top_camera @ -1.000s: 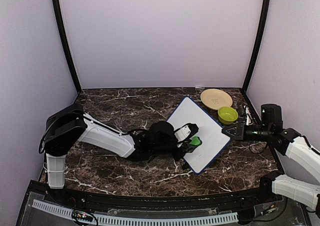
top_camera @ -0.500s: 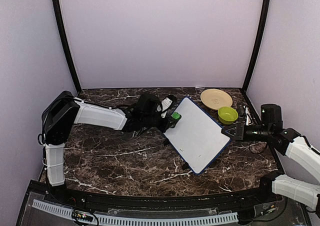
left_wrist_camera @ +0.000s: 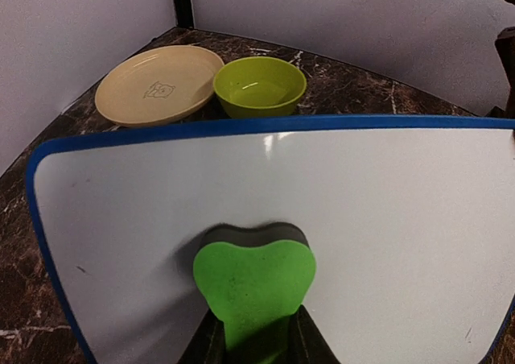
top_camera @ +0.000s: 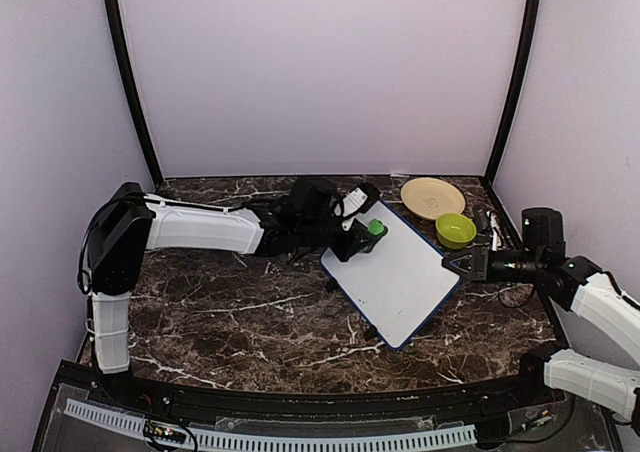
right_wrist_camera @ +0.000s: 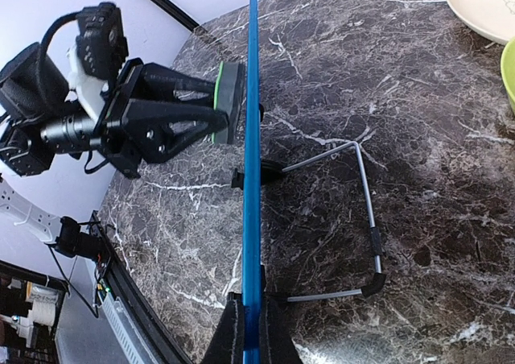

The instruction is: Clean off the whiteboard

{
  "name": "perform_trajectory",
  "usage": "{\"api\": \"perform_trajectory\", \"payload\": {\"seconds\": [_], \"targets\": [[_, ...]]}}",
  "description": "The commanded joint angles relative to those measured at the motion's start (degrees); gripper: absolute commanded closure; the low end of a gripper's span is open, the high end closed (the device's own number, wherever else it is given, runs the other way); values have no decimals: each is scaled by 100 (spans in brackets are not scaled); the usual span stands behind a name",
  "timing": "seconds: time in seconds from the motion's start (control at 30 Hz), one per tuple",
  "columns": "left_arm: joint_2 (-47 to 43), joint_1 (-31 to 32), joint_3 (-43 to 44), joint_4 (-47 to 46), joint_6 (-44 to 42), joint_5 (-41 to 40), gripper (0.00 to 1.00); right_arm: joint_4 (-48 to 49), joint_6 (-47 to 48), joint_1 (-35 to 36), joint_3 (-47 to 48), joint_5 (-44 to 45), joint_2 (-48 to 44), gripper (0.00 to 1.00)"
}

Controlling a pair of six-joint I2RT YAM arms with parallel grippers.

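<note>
- The whiteboard (top_camera: pixel 400 272) stands right of the middle of the dark marble table (top_camera: pixel 230 312), with one corner pointing at the near edge.
- From the right wrist view it shows edge-on. It is propped up off the stone on small black feet, with a bent wire stand (right_wrist_camera: pixel 364 211) on the side away from the eraser.
- The left gripper (top_camera: pixel 369 235) is clenched on a green bone-shaped eraser (top_camera: pixel 376 228), its fingers (left_wrist_camera: pixel 216 344) pinching the narrow end.
- The eraser's dark pad lies flat against the white face, near the board's far left edge.
- The right gripper (top_camera: pixel 452 263) is clamped on the board's blue frame at its right corner, one finger on each face.
- What I can see of the white surface looks clean, apart from a few tiny specks.
- A tan plate (top_camera: pixel 432 197) lies in the far right corner, well behind the board.
- A lime-green bowl (top_camera: pixel 455 230) sits just beside the plate, close to the board's far right edge.
</note>
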State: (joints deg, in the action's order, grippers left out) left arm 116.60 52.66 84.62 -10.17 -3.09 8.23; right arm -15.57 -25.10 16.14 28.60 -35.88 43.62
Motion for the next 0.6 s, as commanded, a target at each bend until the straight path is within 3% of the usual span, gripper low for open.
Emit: {"api": "perform_trajectory", "payload": {"seconds": [0.0,0.37,0.57], "targets": [[-8,654,-128,49,-544,-243,100,-74,109,82,78,-271,-15,100],[-124,1762,-1143,-617,-844,-1206,100,-81,111,84,76,-263,6,100],[66,2091,-1150,-654,-1029,-1765,100,-85,102,82,83,-244,0,100]]}}
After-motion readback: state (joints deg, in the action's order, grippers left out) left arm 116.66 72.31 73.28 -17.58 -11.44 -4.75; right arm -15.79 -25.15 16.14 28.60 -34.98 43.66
